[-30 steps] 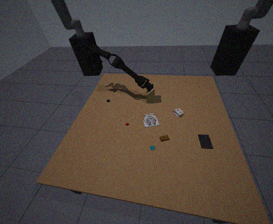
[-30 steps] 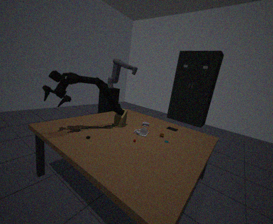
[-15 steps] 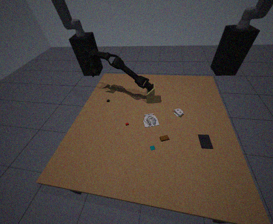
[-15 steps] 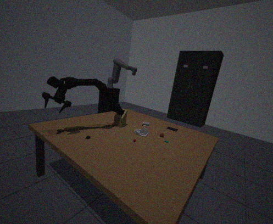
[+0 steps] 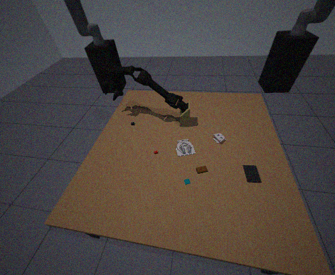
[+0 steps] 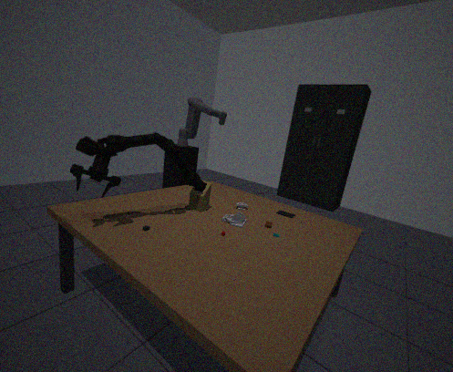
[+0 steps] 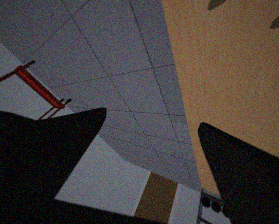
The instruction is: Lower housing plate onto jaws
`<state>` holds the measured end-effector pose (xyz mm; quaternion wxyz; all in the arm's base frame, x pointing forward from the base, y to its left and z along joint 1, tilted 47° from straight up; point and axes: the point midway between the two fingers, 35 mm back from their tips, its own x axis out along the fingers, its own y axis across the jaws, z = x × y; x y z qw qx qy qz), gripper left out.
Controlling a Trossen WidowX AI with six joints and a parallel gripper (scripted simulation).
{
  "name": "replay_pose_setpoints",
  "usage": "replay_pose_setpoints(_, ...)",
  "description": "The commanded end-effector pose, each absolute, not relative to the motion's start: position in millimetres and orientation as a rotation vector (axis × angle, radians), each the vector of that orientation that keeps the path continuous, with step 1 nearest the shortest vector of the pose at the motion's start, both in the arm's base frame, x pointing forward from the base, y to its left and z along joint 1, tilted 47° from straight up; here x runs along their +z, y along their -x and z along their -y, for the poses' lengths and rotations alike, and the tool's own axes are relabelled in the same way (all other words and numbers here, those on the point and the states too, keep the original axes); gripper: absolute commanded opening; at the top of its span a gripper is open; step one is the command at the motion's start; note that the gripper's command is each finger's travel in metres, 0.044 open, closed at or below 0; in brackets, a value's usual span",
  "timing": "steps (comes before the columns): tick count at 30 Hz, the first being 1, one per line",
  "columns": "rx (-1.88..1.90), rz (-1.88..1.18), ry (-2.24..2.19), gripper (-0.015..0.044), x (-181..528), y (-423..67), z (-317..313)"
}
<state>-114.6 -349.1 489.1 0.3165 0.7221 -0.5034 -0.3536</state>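
Observation:
A white base (image 5: 180, 152) (image 6: 240, 223) with grey curved shapes on it, apparently the jaws, lies on the table. Its pins and stubs are too small to make out. A smaller white plate with two dark spots (image 5: 219, 137) (image 6: 241, 206), apparently the housing plate, lies apart from it, farther right in the top view. My gripper (image 6: 90, 192) (image 7: 151, 119) is open and empty. It hangs high near the table's left edge in the exterior view, far from both white parts. In the top view its fingers are hard to see against a dark pedestal.
On the table (image 5: 125, 205) (image 6: 233, 283) lie a brown block (image 5: 201, 169) (image 6: 268, 224), a teal square (image 5: 187, 181) (image 6: 275, 235), a red piece (image 5: 156, 152) (image 6: 223, 233), a black piece (image 5: 133, 123) (image 6: 146, 228) and a dark pad (image 5: 252, 174) (image 6: 286, 213).

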Motion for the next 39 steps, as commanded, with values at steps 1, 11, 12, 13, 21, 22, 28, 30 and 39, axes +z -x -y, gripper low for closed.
replay_pose_setpoints(1, -0.947, 1.268, -1.903, 0.044, 481, 105, 360)
replay_pose_setpoints(11, -0.975, 1.138, -1.897, 0.044, 465, 79, 379)
replay_pose_setpoints(12, -0.978, 1.124, -1.896, 0.044, 463, 77, 381)
replay_pose_setpoints(13, -0.98, 1.111, -1.895, 0.044, 462, 74, 383)
replay_pose_setpoints(21, -0.998, 1.002, -1.883, 0.044, 448, 50, 396)
replay_pose_setpoints(22, -1.0, 0.988, -1.882, 0.044, 446, 47, 397)
replay_pose_setpoints(28, -1.008, 0.903, -1.871, 0.044, 436, 27, 406)
replay_pose_setpoints(30, -1.01, 0.875, -1.867, 0.044, 433, 20, 408)
replay_pose_setpoints(39, -1.017, 0.745, -1.843, 0.044, 416, -11, 417)
